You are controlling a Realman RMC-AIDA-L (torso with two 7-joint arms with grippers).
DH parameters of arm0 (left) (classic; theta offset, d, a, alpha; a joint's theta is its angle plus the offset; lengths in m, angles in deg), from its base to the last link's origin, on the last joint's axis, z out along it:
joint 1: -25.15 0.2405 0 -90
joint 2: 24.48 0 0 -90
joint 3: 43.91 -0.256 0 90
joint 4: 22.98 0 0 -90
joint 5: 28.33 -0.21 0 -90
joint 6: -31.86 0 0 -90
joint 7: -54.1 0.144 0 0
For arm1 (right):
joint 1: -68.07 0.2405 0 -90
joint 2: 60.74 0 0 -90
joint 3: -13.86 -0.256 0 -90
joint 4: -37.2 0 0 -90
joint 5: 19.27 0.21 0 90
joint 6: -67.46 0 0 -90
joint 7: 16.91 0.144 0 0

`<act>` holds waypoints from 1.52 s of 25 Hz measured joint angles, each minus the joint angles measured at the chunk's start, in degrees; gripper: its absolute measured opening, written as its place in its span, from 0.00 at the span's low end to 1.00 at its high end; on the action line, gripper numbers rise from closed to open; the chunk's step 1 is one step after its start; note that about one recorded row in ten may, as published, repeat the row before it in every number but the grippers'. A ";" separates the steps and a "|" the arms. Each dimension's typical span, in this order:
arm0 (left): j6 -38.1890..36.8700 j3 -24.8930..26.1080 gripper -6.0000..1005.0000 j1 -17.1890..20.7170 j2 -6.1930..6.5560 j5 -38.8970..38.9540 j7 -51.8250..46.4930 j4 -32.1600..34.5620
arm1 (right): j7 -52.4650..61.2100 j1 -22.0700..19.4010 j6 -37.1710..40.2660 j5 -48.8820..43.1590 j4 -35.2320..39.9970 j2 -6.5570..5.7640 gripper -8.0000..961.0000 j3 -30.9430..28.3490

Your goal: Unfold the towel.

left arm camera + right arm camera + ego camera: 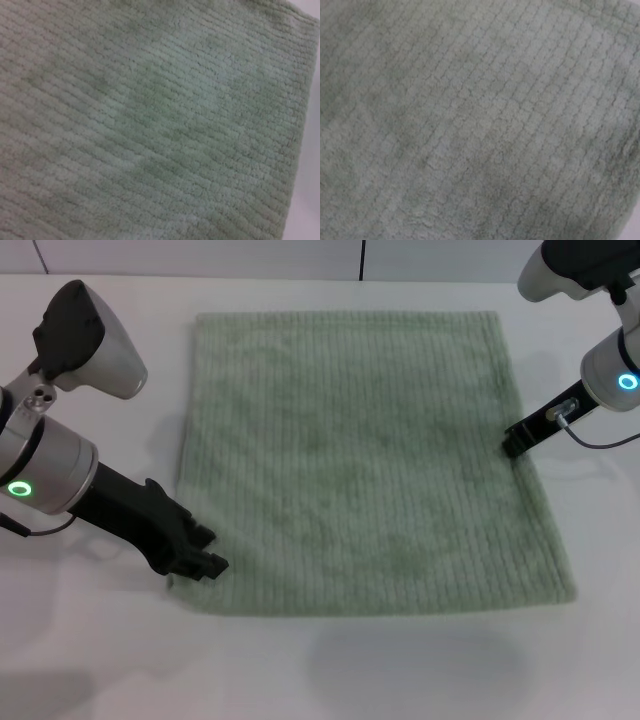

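Observation:
The pale sage-green ribbed towel [360, 460] lies flat on the white table [350, 670], roughly square, in a single spread sheet. My left gripper [205, 550] is low at the towel's near left corner, its two black fingers apart, holding nothing that I can see. My right gripper [514, 443] is low at the towel's right edge, about halfway along it, touching or just above the hem. The left wrist view is filled with towel [150, 125], with the hemmed edge and a strip of table [311, 200] beside it. The right wrist view shows only towel [470, 125] close up.
White table surface surrounds the towel on all sides. A wall seam runs along the table's far edge [360, 278]. A thin cable [600, 445] hangs from my right wrist.

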 joint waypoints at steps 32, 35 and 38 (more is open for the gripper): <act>-31.64 13.97 0.46 1.13 -0.11 24.67 18.20 12.90 | 5.57 -5.56 -2.98 -14.00 21.98 3.13 0.09 4.96; -36.89 13.99 0.46 1.30 -0.24 33.28 21.37 16.11 | 6.14 -10.52 -10.11 -16.01 27.86 4.14 0.09 9.56; -40.29 14.04 0.46 1.21 -0.29 41.30 25.89 19.89 | 7.03 -17.67 -21.69 -16.08 33.43 4.16 0.10 15.87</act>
